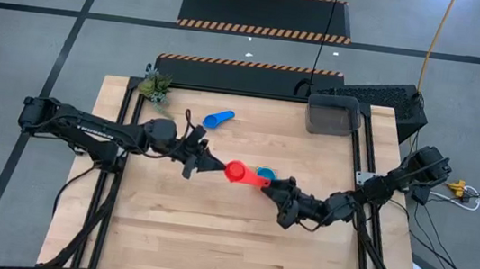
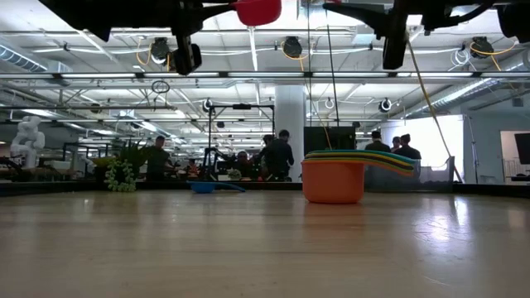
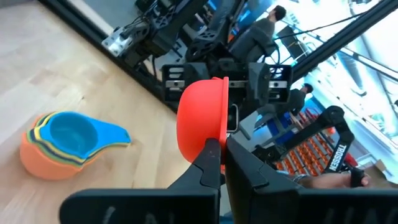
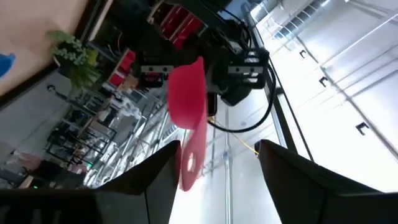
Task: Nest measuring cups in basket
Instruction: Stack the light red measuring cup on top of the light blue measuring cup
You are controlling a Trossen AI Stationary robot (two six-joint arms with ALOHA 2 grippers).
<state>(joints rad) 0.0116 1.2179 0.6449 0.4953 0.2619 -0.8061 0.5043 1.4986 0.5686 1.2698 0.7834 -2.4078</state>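
Here the left gripper (image 3: 217, 163) pinches the red cup (image 1: 235, 170) in mid-air above the table (image 1: 210, 240), the right gripper (image 4: 217, 163) open around its handle. Beneath sits the nested stack (image 2: 334, 179); blue cup (image 1: 218, 118) and basket (image 1: 333, 115) lie apart. The stack's lower colours are hard to separate.

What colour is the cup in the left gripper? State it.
Red cup, clearest in the left wrist view.
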